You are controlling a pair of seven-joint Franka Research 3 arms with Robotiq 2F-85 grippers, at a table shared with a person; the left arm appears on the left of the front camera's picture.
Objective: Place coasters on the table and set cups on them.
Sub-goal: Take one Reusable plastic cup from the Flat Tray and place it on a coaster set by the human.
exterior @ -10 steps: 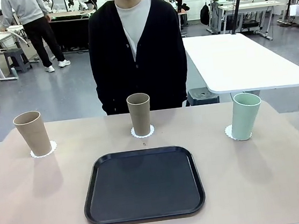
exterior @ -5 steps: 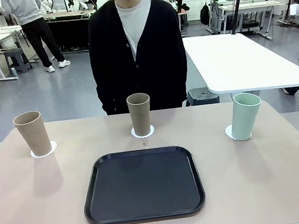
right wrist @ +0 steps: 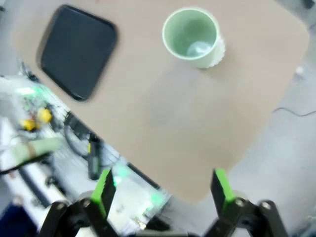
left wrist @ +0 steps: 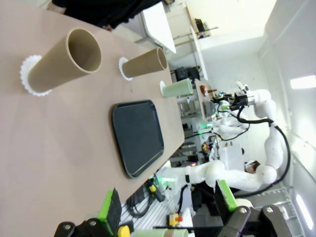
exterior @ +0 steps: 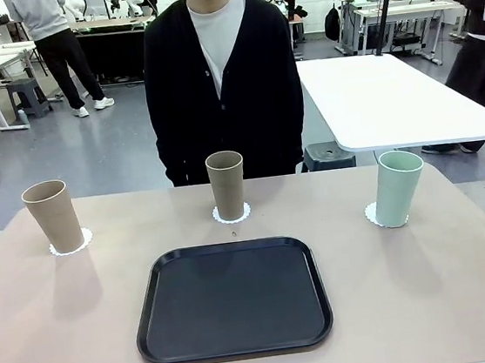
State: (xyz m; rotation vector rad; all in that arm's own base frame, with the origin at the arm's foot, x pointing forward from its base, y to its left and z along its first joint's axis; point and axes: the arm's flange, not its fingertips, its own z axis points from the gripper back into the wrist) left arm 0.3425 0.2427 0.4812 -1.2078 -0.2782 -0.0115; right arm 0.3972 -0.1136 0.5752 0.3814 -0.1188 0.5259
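Beige table (exterior: 466, 296), front view: tan cups (exterior: 54, 217) (exterior: 226, 185) and mint cup (exterior: 397, 187) upright on doily coasters (exterior: 231, 215); black tray (exterior: 231, 298) bare | left wrist: left gripper (left wrist: 168, 210) raised off the table edge, jaws apart, empty | right wrist: right gripper (right wrist: 163, 195) high off the table's near edge, short of mint cup (right wrist: 191, 37), jaws apart | handling: probably light, rigid, tippy tumblers; grasp mid-wall.

Your left gripper (left wrist: 168, 205) hangs with its jaws spread wide, green pads (left wrist: 109, 206) well apart and nothing between them. Your right gripper (right wrist: 163, 190) is likewise spread wide, holding nothing, its green-padded fingers (right wrist: 220, 186) rising from the bottom edge.
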